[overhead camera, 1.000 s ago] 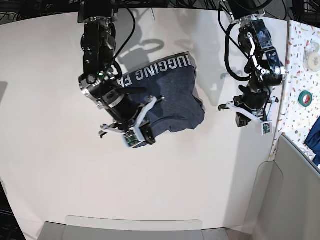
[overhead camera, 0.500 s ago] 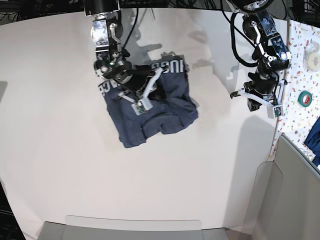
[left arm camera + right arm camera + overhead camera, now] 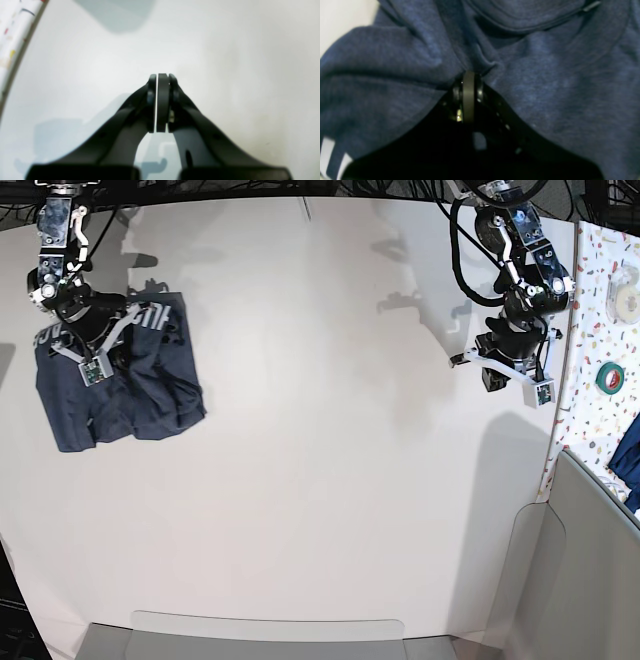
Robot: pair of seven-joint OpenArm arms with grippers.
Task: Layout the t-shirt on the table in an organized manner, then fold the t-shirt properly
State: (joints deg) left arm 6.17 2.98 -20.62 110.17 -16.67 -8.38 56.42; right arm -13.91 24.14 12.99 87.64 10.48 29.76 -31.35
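The right end effector (image 3: 469,75), jaws clenched on a pinch of dark blue cloth, grips the t-shirt (image 3: 545,82) where a fold bunches up against its tips; in the right wrist view the fabric fills nearly the whole frame, with a curved seam near the top and a scrap of white lettering at the lower left corner. In the base view that end effector (image 3: 88,352) sits over the upper part of the t-shirt (image 3: 150,395), which lies crumpled in a rough, wrinkled rectangle at the far left side of the white table (image 3: 330,480), close to its edge, part of its white lettering showing beside the arm. Across the table, well apart from the cloth, the left end effector (image 3: 162,77) is clenched on nothing, its black pads pressed together above bare tabletop, its shadow falling on the surface below. In the base view the left end effector (image 3: 500,370) hangs near the table's right edge, beside a narrow speckled surface (image 3: 600,330) that carries a green tape roll (image 3: 611,377) and a pale roll (image 3: 627,295).
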